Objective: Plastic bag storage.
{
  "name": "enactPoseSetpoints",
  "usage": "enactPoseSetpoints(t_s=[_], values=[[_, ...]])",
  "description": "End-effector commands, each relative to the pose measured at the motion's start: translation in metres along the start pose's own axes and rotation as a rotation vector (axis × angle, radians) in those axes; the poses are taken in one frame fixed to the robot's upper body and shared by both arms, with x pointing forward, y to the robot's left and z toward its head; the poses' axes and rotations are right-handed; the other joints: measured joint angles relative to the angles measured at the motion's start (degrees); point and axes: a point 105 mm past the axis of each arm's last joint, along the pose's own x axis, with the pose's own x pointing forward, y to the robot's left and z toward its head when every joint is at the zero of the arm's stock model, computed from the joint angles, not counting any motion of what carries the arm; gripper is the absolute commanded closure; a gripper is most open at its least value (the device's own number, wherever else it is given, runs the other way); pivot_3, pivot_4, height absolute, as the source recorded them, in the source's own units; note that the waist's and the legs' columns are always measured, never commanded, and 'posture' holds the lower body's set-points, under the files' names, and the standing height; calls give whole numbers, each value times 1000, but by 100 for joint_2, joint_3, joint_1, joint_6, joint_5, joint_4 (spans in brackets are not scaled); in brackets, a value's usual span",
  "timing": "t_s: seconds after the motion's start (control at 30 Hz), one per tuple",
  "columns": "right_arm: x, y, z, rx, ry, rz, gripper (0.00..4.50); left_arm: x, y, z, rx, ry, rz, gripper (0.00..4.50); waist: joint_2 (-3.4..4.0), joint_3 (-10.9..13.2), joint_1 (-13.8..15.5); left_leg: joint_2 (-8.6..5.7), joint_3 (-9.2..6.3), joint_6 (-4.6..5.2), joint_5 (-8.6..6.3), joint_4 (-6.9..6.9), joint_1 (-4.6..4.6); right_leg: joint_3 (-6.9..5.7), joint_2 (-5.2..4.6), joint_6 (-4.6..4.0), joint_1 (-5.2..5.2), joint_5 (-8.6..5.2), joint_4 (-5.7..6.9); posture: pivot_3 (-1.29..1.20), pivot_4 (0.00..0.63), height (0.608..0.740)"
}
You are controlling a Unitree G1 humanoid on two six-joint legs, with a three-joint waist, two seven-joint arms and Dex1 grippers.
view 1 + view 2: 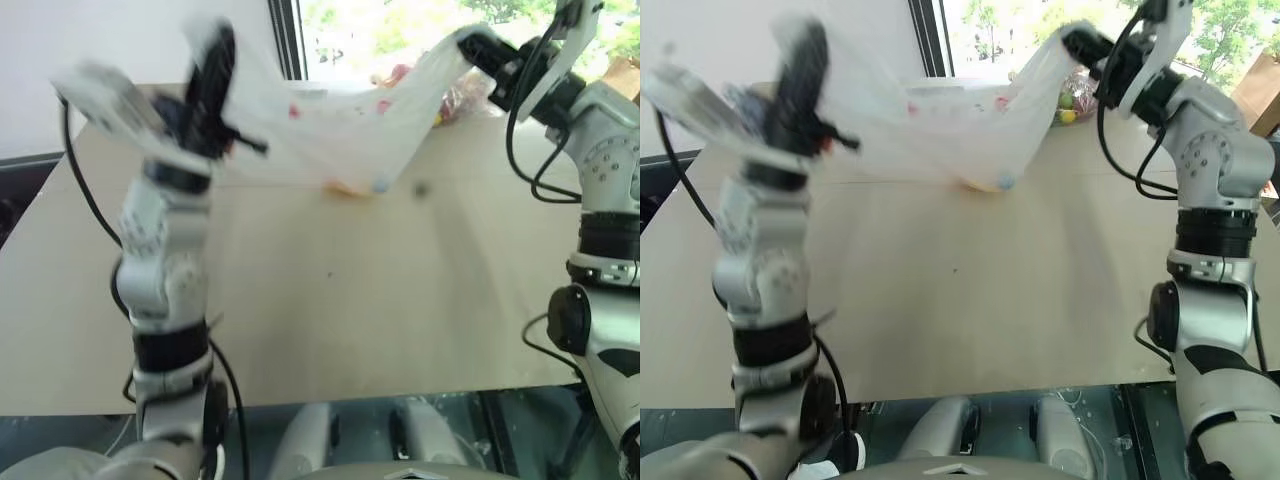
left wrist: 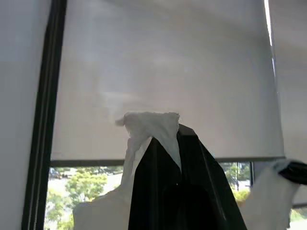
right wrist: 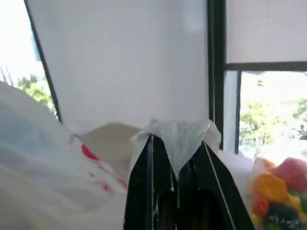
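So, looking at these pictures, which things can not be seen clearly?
- Red print on the plastic bag: unreadable in both eye views, blurred and crumpled.
- Left gripper: smeared by motion in the eye views; the left wrist view shows it shut on a bag corner.
- Orange patch at the bottom of the hanging bag: blurred.
- Bag of colourful items: cut off by the right wrist view's edge, behind the right gripper.

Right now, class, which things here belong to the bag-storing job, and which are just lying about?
Part of the job:
- plastic bag, lifted over the table
- left gripper, fingers pinching one end
- right gripper, fingers pinching the other end

Just lying about:
- clear bag of colourful items
- table
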Motion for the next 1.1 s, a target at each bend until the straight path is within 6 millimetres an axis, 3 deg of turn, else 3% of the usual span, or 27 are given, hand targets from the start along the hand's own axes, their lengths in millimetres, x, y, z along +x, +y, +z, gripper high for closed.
enactPoseSetpoints(t_s=[0.03,0.2,0.53,0.63,0.8,0.93,1.0,1.1], values=[[0,-7,38,-13,-161,-45,4480,18,20,20,35,-72,36,4500,0,0,-41,-3,1,0,0,0,-8,-5,-2,0,-10,0,4,0,150,740],[1,-17,32,-27,-162,-102,4480,15,28,5,85,-30,58,4500,3,2,-207,-4,-3,0,0,-8,-16,-50,-20,0,-35,0,7,0,150,740],[-3,-22,26,-49,-152,-117,4480,0,30,-10,81,15,115,4500,4,3,-318,-4,8,-1,1,-3,2,-9,-18,0,-40,0,15,0,150,740],[-7,-23,11,-90,-79,-93,4480,-11,33,-14,101,47,136,4500,4,2,-318,-4,8,-1,1,-3,1,-2,-19,0,-40,0,15,0,150,740],[-11,-22,-4,-88,-34,-66,2692,-34,29,-24,73,107,133,2863,4,2,-312,-5,8,-1,1,-4,1,0,-20,0,-40,0,15,0,150,740],[-16,-18,-11,-74,-3,-21,775,-47,23,-27,35,150,119,983,4,2,-306,-5,8,-1,1,-2,5,4,-20,0,-40,0,15,0,150,740],[-27,-8,-23,-38,62,70,0,-60,25,-25,7,176,135,25,4,2,-300,-5,8,-1,1,-2,6,5,-21,0,-38,0,15,0,150,740],[-54,7,-39,53,146,195,0,-95,22,-25,-85,275,142,25,3,0,-290,-5,7,0,1,-4,6,5,-22,0,-35,0,14,0,150,740]])
